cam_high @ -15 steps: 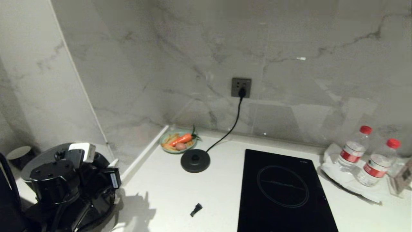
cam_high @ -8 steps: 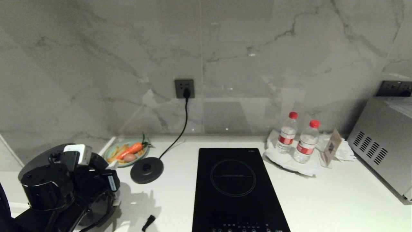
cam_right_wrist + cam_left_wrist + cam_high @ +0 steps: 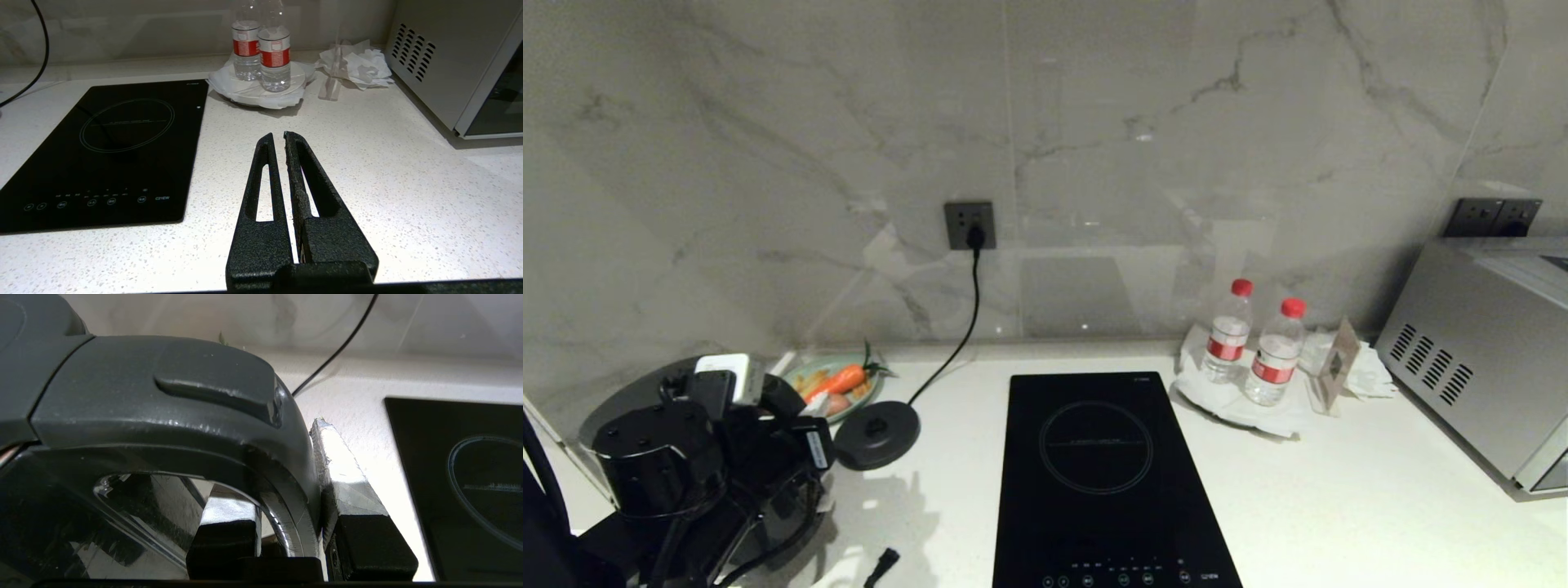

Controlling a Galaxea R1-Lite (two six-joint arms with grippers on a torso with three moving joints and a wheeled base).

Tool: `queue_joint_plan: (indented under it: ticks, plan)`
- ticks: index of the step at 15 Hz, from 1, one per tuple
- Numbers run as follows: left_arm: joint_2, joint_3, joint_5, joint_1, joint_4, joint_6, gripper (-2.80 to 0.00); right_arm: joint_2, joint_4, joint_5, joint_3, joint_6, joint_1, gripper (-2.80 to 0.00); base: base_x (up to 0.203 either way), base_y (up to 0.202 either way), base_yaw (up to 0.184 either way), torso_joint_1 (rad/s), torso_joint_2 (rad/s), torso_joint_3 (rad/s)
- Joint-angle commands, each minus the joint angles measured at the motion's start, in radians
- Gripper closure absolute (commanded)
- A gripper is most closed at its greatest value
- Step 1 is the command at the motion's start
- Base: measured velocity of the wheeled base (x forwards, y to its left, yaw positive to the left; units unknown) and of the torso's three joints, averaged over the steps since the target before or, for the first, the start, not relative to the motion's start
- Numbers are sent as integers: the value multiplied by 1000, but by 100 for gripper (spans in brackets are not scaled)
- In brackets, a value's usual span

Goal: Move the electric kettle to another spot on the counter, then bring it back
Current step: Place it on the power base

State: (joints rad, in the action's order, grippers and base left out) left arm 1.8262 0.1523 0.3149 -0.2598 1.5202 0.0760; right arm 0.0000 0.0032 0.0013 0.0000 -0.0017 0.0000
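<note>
left gripper (image 3: 286,498) clamped on electric kettle (image 3: 155,416) handle at far left of counter (image 3: 1339,506), round base (image 3: 876,425) bare nearby, right gripper (image 3: 278,141) jaws closed, holding nothing, near 2 bottles (image 3: 261,45)

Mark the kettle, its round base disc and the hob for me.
kettle (image 3: 163,412): left wrist view, top of the handle.
base disc (image 3: 876,435): head view, disc's top face.
hob (image 3: 1094,445): head view, inside the cooking ring.

Grey-veined marble wall (image 3: 1094,122) fills the upper frame, a dark socket (image 3: 969,225) left of centre, a second socket plate (image 3: 1494,217) at far right, dimly lit.
</note>
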Motion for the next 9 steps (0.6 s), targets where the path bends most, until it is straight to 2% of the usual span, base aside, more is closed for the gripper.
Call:
queue_joint_plan:
  ticks: [1,4,9]
  plan:
    - [15,35,4,-25,10,-20,0,2,0,2,0,0,0,0,0,0,0,0,0,0]
    - [22,51,0,-27,10,-69,0,2,0,0,0,0,0,0,0,0,0,0,0,0]
    - [19,70,-11,-55,10,-81,0,2,0,0,0,0,0,0,0,0,0,0,0,0]
